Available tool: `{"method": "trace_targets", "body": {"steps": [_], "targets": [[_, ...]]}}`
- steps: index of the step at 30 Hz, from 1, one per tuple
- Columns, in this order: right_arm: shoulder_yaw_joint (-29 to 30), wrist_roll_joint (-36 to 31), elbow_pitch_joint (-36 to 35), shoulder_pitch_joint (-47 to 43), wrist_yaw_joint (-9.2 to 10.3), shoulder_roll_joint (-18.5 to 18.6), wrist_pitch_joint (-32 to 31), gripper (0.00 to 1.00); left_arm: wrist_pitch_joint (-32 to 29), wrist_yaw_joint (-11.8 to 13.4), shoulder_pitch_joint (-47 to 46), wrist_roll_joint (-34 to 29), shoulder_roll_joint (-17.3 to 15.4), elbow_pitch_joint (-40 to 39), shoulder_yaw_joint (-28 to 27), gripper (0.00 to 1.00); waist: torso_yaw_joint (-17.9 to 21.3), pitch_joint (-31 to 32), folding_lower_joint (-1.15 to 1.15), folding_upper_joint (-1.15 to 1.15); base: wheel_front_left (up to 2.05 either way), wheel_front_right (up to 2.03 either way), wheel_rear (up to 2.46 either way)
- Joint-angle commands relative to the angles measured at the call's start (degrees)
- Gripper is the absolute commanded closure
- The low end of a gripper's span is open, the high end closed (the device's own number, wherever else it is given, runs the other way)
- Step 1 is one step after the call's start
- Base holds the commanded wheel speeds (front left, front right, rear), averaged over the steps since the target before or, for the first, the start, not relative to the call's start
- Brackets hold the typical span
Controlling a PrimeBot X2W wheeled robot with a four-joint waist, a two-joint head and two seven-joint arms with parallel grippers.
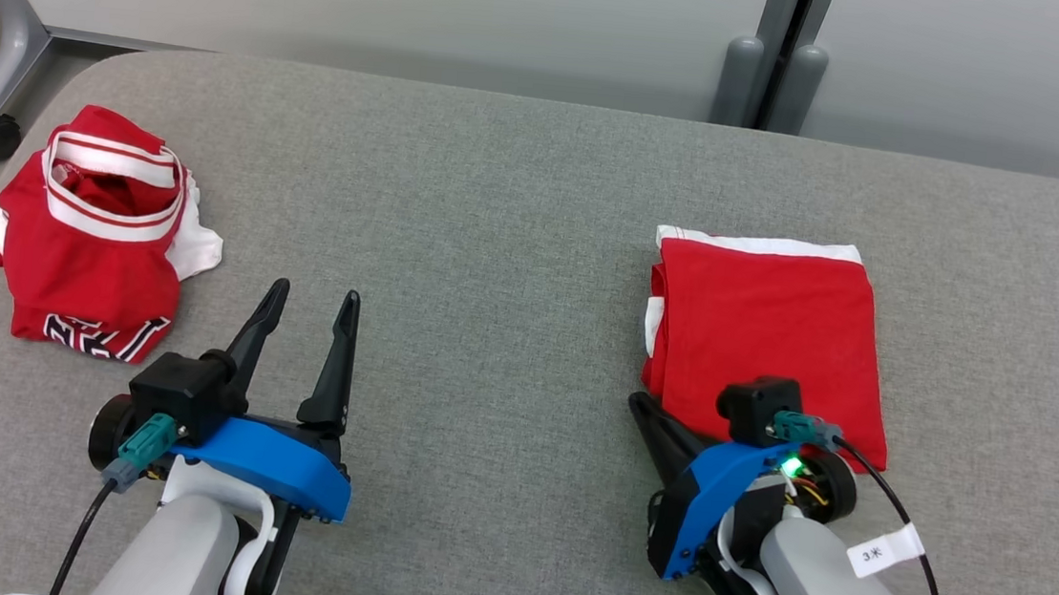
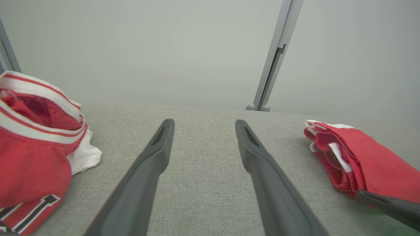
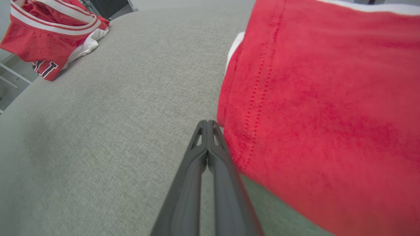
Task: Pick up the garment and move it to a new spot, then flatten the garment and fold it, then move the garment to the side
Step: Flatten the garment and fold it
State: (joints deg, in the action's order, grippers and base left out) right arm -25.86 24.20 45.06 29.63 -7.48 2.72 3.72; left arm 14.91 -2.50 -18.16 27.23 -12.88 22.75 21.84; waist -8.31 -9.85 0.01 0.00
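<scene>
Obs. — the folded garment (image 1: 775, 338) lies flat on the right half of the grey worktop (image 1: 496, 237). It is a near-square red packet with no marked long axis, and its white-trimmed edge is on the far side. A second red piece, the crumpled jersey (image 1: 88, 249), sits in a heap near the worktop's left edge, well apart from the packet.

Right end effector (image 3: 207, 126): both fingers are pressed tip to tip, with no cloth between them as far as the right wrist view shows. The paired tips sit low over the worktop, just beside the packet's near-left corner. Whether they touch the hem, I cannot tell. From the tips, the garment lies to the robot's right and slightly forward.

Left end effector (image 1: 315, 293): the fingers are spread wide and hold nothing. It sits over bare worktop between the two red pieces, nearer the jersey.

Judgement: the fold looks finished, so the remaining step is probably the shift to the side. The right arm is much the nearer to the packet. Closed fingers at its left flank suit a push to the right rather than a pinch.

Risk — a push at the corner is off-centre. It may spin the packet or peel back the top layer. Contact nearer the middle of the left edge would likely slide it more squarely.
</scene>
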Motion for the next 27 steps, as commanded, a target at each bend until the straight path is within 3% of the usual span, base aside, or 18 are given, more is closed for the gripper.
{"method": "trace_targets", "body": {"steps": [1,8,9,10,11,19,23,27], "targets": [[-1.40,2.06,0.52,0.93,-0.02,0.36,0.42,1.00,0.24,0.26,-0.84,0.12,-0.21,-0.09,0.14,0.00,0.03,-0.02,-0.01,0.00,0.00,0.00,0.00],[-7.67,9.81,0.33,4.32,-0.03,0.30,3.19,1.00,0.26,0.61,0.33,0.45,-0.49,0.25,-0.13,0.00,0.91,1.14,-0.01,0.00,0.00,0.00,0.00],[-7.63,10.29,-0.24,4.57,-0.03,0.31,3.93,0.69,0.27,0.78,0.60,0.57,-0.53,0.16,-0.27,0.00,1.16,1.43,-0.01,0.00,0.00,0.00,0.00],[-7.52,10.67,-1.00,4.83,-0.03,0.31,4.88,0.46,0.28,0.95,0.96,0.76,-0.62,0.13,-0.52,0.00,1.53,1.86,-0.01,0.00,0.00,0.00,0.00],[-6.87,11.02,-1.60,4.93,-0.03,0.31,5.71,0.00,0.29,1.13,1.38,0.94,-0.69,-0.01,-0.80,0.00,1.86,2.23,-0.01,0.00,0.00,0.00,0.00],[7.38,1.40,-8.99,0.20,-0.03,4.59,9.64,0.00,0.32,2.55,5.16,1.57,-1.19,-1.54,-3.44,0.00,5.27,4.77,-0.01,0.00,0.00,0.00,0.00],[17.84,-6.64,-15.19,-5.36,-0.03,5.97,7.39,0.00,0.32,3.20,6.90,1.30,-1.60,-2.54,-4.59,0.00,6.80,5.59,-0.01,0.00,0.00,0.00,0.00],[26.01,-12.34,-22.85,-11.89,-0.03,4.23,3.19,0.00,0.33,3.75,8.26,0.96,-1.89,-3.23,-5.72,0.00,8.17,6.29,-0.01,0.00,0.00,0.00,0.00]]}}
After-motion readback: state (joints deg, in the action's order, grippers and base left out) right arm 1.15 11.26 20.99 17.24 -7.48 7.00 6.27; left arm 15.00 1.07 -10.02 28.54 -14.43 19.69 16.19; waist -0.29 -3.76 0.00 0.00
